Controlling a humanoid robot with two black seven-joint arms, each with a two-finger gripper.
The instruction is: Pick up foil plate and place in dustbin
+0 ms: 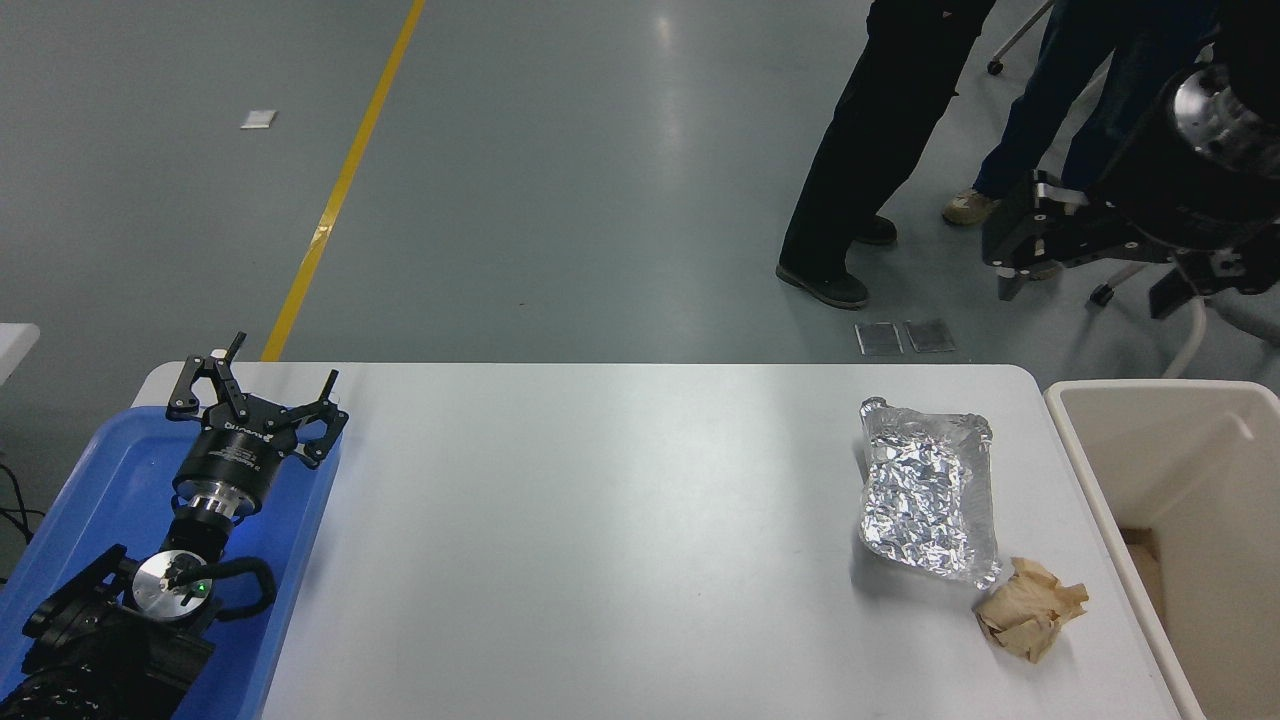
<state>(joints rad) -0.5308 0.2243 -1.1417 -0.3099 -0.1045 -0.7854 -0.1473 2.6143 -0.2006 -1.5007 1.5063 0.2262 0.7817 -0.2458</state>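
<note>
From my feed: right gripper [1090, 275] is up at the top right, held high above table [600, 520] height, seen against the grey floor past the far edge. Fingers spread wide, nothing between them. It's in front of the legs of two people [880, 150] standing on the far side; one in black trousers, one in blue jeans.

Foil plate [930, 490] lies flat on the table's right side, near the right edge, crinkled, rims bent, long axis running away from me. Nothing is touching it except the table. Crumpled brown paper ball [1030, 608] sits just beside its near right corner; I can't tell if they touch.

Dustbin [1160, 400] stands just off the table's right edge, cream, open top. I see some brown stuff low inside it, can't make out what.

Left gripper [255, 400] is parked at lower left over the blue tray [90, 480], fingers splayed apart, holding nothing.

Yellow line [345, 175] runs across the floor at upper left. Two small grey plates are set into the floor just beyond the table's far edge.
</note>
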